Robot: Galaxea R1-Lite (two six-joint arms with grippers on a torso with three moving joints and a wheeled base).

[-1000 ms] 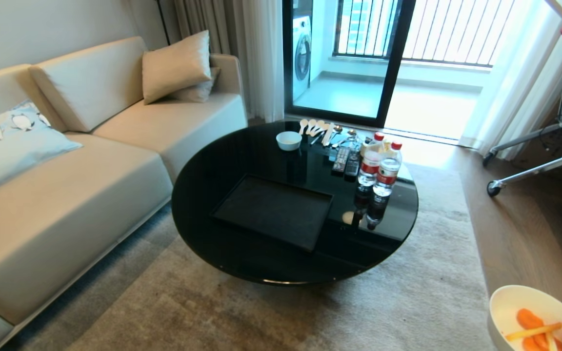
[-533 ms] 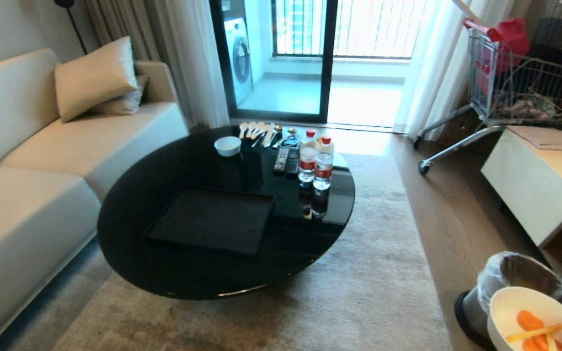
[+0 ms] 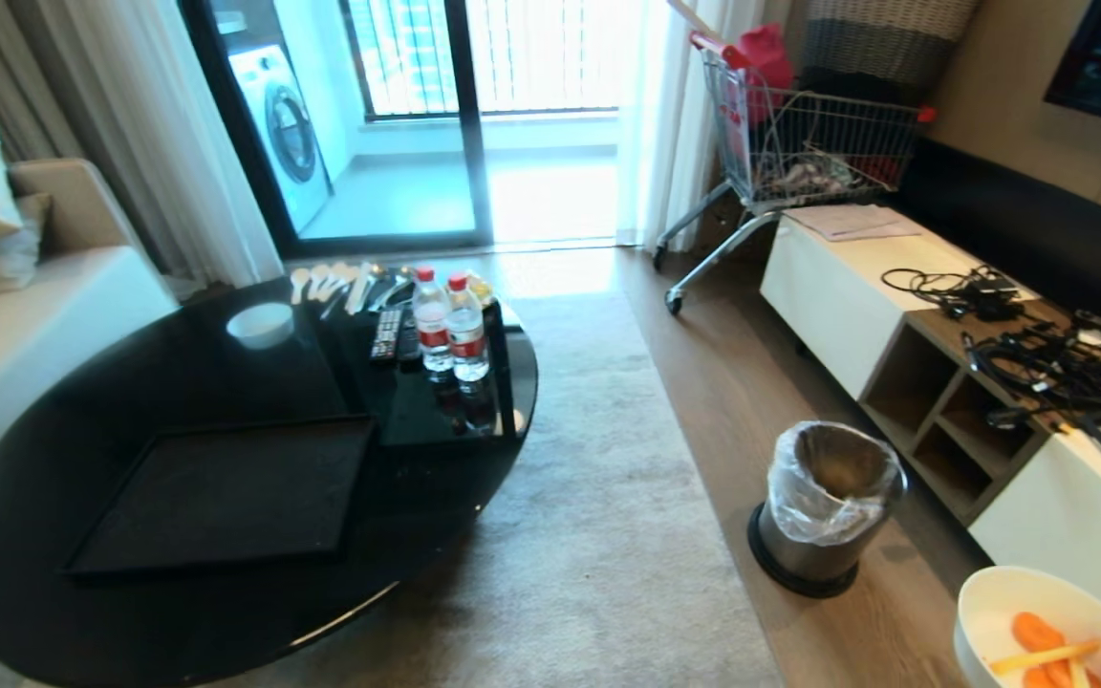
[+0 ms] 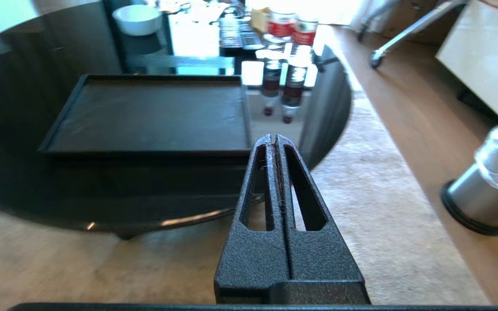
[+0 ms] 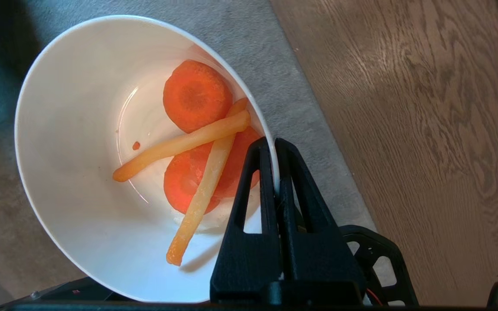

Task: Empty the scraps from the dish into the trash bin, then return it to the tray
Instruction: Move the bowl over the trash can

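Right gripper [image 5: 276,172] is pinching the bowl [image 5: 80,142] rim; left gripper [image 4: 276,142] is resting pressed together. Thin grip risking slippage, spilling scraps [image 5: 197,142] short of the bin [image 3: 830,506].

Round black tabletop [image 3: 178,382] bearing tray [image 3: 226,492], small bowl [image 3: 260,323], two bottles [image 3: 449,325], perhaps remotes [image 3: 394,336].
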